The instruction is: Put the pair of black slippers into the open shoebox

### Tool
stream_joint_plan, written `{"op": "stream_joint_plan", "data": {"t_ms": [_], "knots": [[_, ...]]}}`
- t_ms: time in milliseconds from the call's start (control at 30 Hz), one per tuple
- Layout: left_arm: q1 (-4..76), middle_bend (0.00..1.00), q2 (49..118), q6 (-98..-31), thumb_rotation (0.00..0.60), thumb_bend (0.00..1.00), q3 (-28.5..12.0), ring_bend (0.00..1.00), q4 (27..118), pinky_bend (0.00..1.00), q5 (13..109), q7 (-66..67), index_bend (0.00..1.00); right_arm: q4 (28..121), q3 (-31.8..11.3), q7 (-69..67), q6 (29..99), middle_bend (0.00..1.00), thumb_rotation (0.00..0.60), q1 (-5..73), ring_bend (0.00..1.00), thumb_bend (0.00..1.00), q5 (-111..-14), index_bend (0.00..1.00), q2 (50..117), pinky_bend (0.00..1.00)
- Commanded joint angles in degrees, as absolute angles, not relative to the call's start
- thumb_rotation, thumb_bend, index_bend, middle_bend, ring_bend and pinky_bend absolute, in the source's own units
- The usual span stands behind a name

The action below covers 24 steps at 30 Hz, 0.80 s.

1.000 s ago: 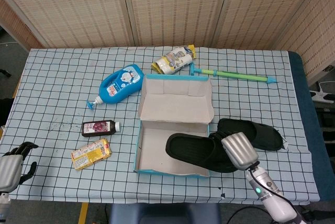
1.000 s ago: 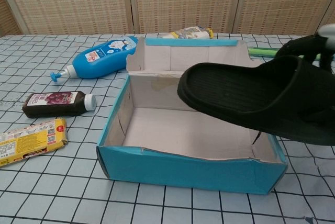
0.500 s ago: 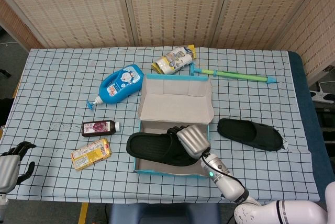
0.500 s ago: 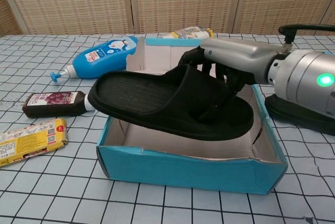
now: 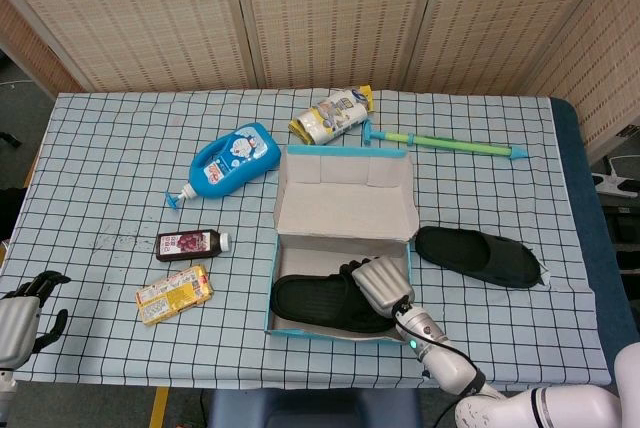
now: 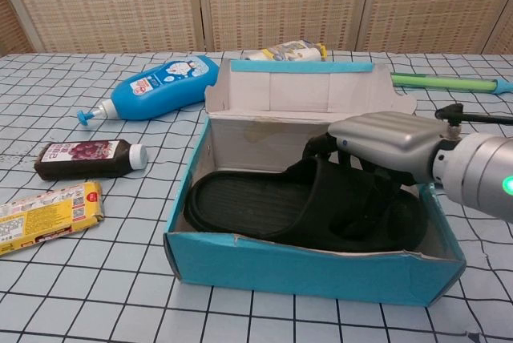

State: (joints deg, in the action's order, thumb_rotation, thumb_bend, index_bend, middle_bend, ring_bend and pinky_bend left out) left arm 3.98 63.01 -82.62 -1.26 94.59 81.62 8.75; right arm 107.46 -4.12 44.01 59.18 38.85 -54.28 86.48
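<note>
One black slipper (image 6: 264, 211) is held by the right hand (image 6: 385, 141), whose fingers are curled down over its strap, and it lies low inside the open shoebox (image 6: 313, 267), directly beneath that hand, with its long axis set along the box's length and its heel end reaching toward the left wall. Whether its sole is fully seated on the box floor cannot be told. Its mate, the second slipper (image 5: 476, 255), is seen flat on the checked cloth (image 5: 110, 148) just outside the box, to the right of the right hand and plainly nearer to it than to the left hand (image 5: 22, 316), which is kept well apart at the table's near left edge, empty, fingers loosely apart. Both slippers look matte, ribbed and pliable.
</note>
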Motion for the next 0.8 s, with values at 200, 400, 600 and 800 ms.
{"op": "stream_joint_plan", "data": {"t_ms": [200,400,600,800], "knots": [[4.0,0.23,63.0,-82.5,0.600,0.45,-1.3,0.34,94.6,0.49,81.4,8.7,0.28,105.7,-2.8,44.6,58.3,0.53,0.600,40.2,0.45,0.00,-49.7,0.53,86.0,0.57],[4.0,0.23,63.0,-82.6,0.600,0.45,-1.3,0.34,94.5,0.49,81.6,8.5,0.28,105.9,-3.8,38.9,53.2,0.33,0.600,41.4,0.21,0.00,-44.8,0.30,84.3,0.45],[4.0,0.23,63.0,-82.5,0.600,0.45,-1.3,0.34,94.5,0.49,81.5,8.6,0.28,107.7,-4.3,32.8,46.9,0.16,0.600,43.1,0.02,0.00,-40.7,0.13,80.8,0.23],[4.0,0.23,63.0,-82.3,0.600,0.45,-1.3,0.34,94.6,0.49,81.4,8.8,0.28,107.9,-3.8,30.3,47.5,0.11,0.600,43.5,0.00,0.00,-43.2,0.10,79.7,0.21]]}}
